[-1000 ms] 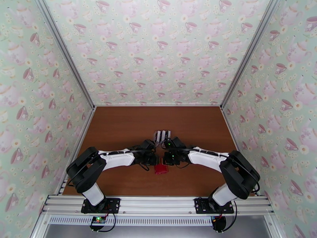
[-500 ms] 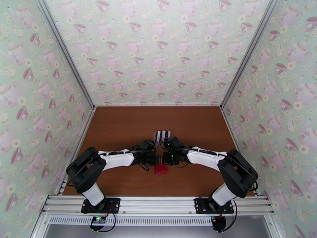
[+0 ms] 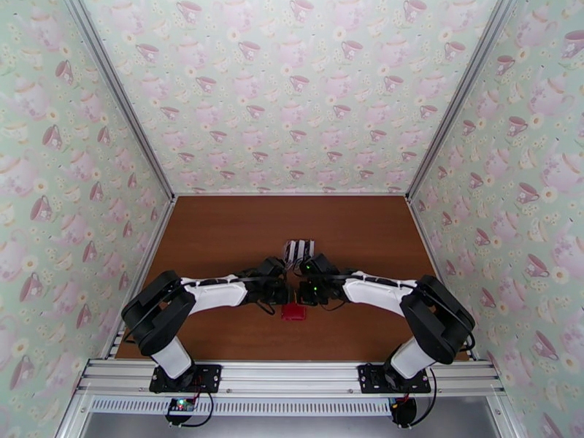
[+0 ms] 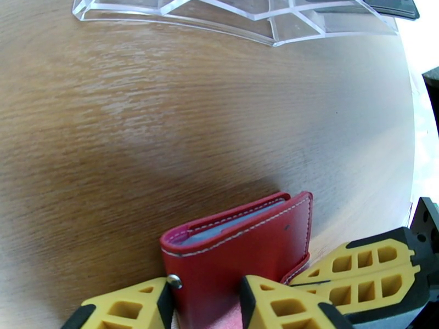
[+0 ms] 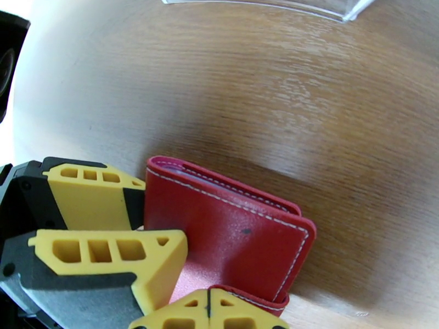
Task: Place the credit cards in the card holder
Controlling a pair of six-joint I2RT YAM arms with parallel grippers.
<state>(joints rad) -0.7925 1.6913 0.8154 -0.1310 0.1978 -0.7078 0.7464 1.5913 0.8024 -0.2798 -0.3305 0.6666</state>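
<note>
The card holder [image 3: 294, 312], a red folded wallet, lies at the table's middle between both wrists. In the left wrist view my left gripper [image 4: 206, 286] has a yellow finger on each side of the card holder [image 4: 247, 242], closed on its near part beside the snap stud. My right gripper [image 5: 208, 305] is shut, pinching the wallet's red tab edge at the card holder [image 5: 230, 237]; it also appears at the right as the right gripper [image 4: 307, 281]. Black and white credit cards [image 3: 299, 250] stand in a clear stand behind. Grey edges show in the wallet's mouth; I cannot tell if they are cards.
The clear slotted stand [image 4: 219, 12] sits just beyond the wallet, a dark card [image 4: 384, 4] in its right end. Brown tabletop [image 3: 219, 235] stretches around, bounded by patterned walls and an aluminium rail [image 3: 292, 374] at the near edge.
The wallet and the right gripper have shifted slightly to the left; the right wrist edged inward. The grips look the same.
</note>
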